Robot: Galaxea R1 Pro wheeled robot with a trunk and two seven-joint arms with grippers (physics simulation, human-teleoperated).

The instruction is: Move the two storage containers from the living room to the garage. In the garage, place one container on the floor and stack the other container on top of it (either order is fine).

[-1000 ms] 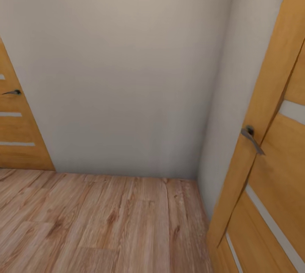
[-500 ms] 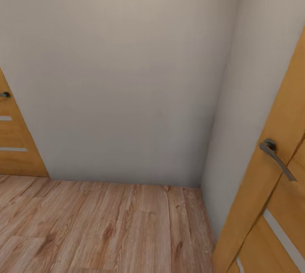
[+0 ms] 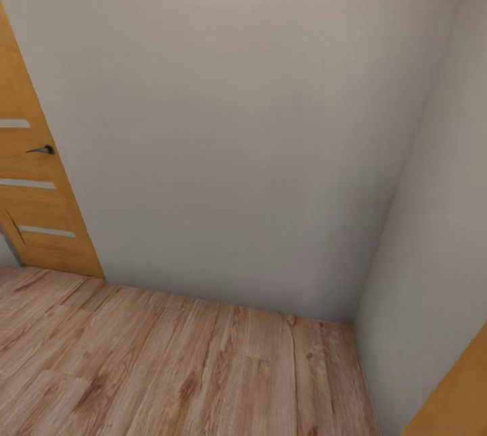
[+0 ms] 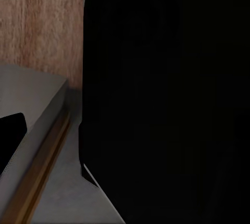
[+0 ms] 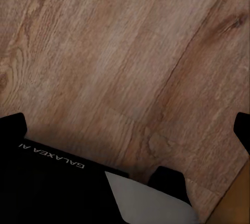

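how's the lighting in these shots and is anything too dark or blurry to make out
Head view: soft even light on the pale grey wall and light wood plank floor, edges slightly soft. Left wrist view: a black unlit mass blocks most detail. Right wrist view: floor grain blurred, shadow near the black robot body.

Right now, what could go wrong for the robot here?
It faces a corner where two walls meet, so driving on could bump its base into them. An orange door stands at the left and another door edge sits close at the lower right; a turn might clip either. No bins are visible over the wood floor, so it may be heading the wrong way.
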